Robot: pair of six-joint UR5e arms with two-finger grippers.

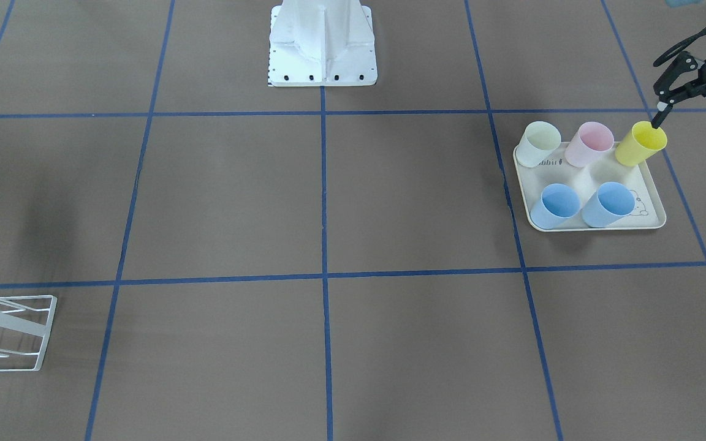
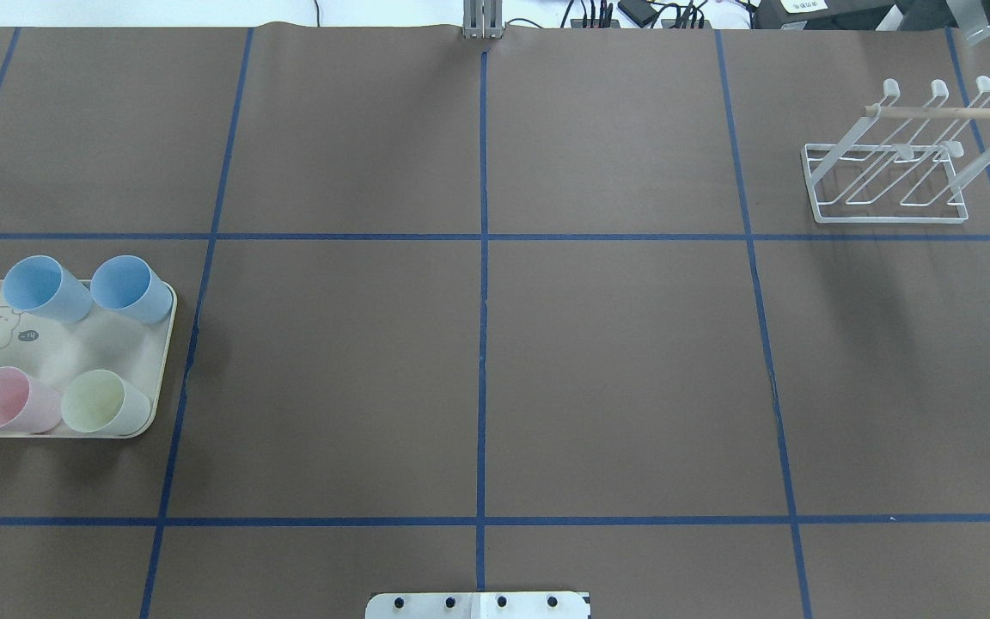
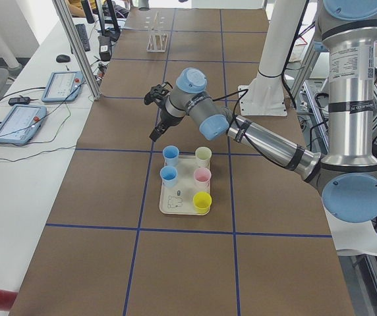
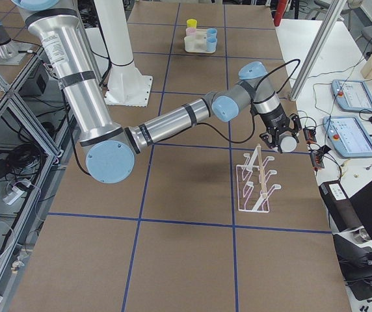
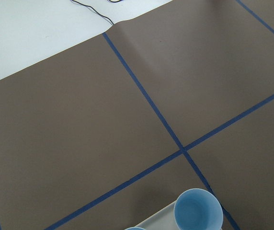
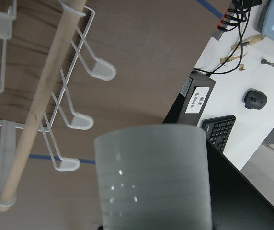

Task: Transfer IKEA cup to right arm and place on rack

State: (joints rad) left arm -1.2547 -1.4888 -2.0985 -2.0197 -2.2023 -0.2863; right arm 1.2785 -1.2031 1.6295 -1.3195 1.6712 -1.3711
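Observation:
My right gripper [image 4: 283, 138] is shut on a pale grey-white IKEA cup [image 6: 154, 177], held above the far end of the white wire rack [image 4: 254, 182]. The right wrist view shows the cup close up, with the rack's wooden rod [image 6: 46, 91] and slanted prongs to its left. The overhead view shows the rack [image 2: 905, 152] at the back right and the cup [image 2: 969, 24] at the top edge. My left gripper [image 1: 692, 131] is open and empty, hovering high up near the blue cups on the tray.
A cream tray [image 1: 647, 211] holds a pale green cup [image 1: 540, 144], a pink cup [image 1: 592, 144], the yellow cup and two blue cups [image 1: 555, 205]. The robot base [image 1: 322, 43] stands at the table's middle edge. Tablets and cables lie beyond the rack [image 4: 348, 97].

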